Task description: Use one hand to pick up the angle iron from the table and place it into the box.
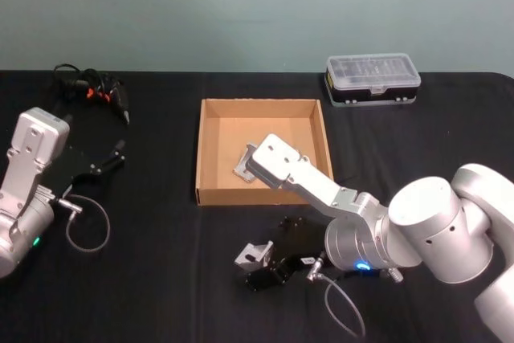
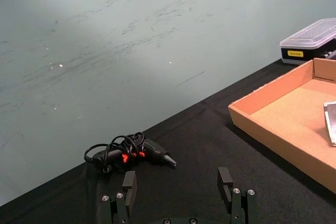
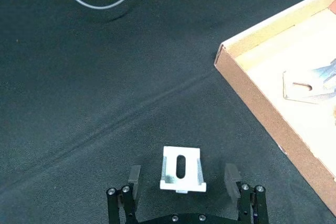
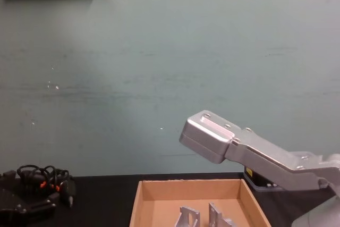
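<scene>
The black table point(image 1: 161, 295) carries the cardboard box point(image 1: 257, 196) at its middle. The left gripper point(image 2: 177, 178) rests at the table's left side, spread wide. The right gripper point(image 3: 182, 176) hangs near the box's front wall, fingers wide apart either side of the angle iron point(image 3: 181, 167) lying on the table, not touching it

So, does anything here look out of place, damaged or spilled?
Nothing looks damaged or spilled. One angle iron lies on the table outside the box, between the open fingers of the right gripper, not yet gripped. The left gripper is parked open at the table's left.
</scene>
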Tool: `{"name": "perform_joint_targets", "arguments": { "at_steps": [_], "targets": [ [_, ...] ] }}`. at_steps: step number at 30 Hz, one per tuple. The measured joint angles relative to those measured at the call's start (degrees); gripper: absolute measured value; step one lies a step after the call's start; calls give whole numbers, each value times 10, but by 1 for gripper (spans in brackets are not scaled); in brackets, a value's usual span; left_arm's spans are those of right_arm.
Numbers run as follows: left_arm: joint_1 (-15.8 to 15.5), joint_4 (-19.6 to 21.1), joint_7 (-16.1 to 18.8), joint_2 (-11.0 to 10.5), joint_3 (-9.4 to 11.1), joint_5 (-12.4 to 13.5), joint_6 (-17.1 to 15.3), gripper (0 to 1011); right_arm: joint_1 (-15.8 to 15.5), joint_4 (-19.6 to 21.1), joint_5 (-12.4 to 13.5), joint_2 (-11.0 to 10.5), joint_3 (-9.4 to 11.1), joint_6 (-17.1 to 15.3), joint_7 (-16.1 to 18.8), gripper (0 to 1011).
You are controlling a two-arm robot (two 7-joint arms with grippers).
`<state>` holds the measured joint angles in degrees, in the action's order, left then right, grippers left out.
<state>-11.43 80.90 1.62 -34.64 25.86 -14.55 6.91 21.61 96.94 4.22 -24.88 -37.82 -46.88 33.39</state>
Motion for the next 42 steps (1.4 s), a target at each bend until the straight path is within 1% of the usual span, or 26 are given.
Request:
{"name": "perform_joint_targets", "arguments": {
  "at_steps": [7, 9, 12, 13, 15, 19, 20, 21, 22, 24, 27, 35, 39, 42],
  "targets": [
    [0, 0, 0, 0, 0, 0, 0, 1011, 0, 1, 0, -1, 0, 0, 0, 991],
    [0, 0, 0, 0, 0, 0, 0, 1011, 0, 1, 0, -1, 0, 0, 0, 930],
    [0, 0, 0, 0, 0, 0, 0, 1011, 0, 1, 0, -1, 0, 0, 0, 888],
    [0, 0, 0, 0, 0, 0, 0, 1011, 0, 2, 0, -1, 0, 0, 0, 840],
    [0, 0, 0, 0, 0, 0, 0, 1012, 0, 2, 0, -1, 0, 0, 0, 781],
    [0, 0, 0, 0, 0, 0, 0, 1011, -1, 2, 0, -1, 0, 0, 0, 685],
    [0, 0, 0, 0, 0, 0, 0, 1011, -1, 2, 1, -1, 0, 0, 0, 654],
    [0, 0, 0, 0, 0, 0, 0, 1011, -1, 2, 1, -1, 0, 0, 0, 585],
    [0, 0, 0, 0, 0, 0, 0, 1011, -1, 2, 1, -1, 0, 0, 0, 585],
    [0, 0, 0, 0, 0, 0, 0, 1011, -1, 2, 1, -1, 0, 0, 0, 510],
    [0, 0, 0, 0, 0, 0, 0, 1011, -1, 2, 1, -2, 0, 0, 0, 457],
    [0, 0, 0, 0, 0, 0, 0, 1011, -1, 3, 1, -2, 0, 1, 0, 452],
    [0, 0, 0, 0, 0, 0, 0, 1012, -2, 13, 1, -6, 3, 11, 3, 453],
    [0, 0, 0, 0, 0, 0, 0, 1011, -2, 29, 0, -12, 10, 24, 4, 453]
  ]
}}
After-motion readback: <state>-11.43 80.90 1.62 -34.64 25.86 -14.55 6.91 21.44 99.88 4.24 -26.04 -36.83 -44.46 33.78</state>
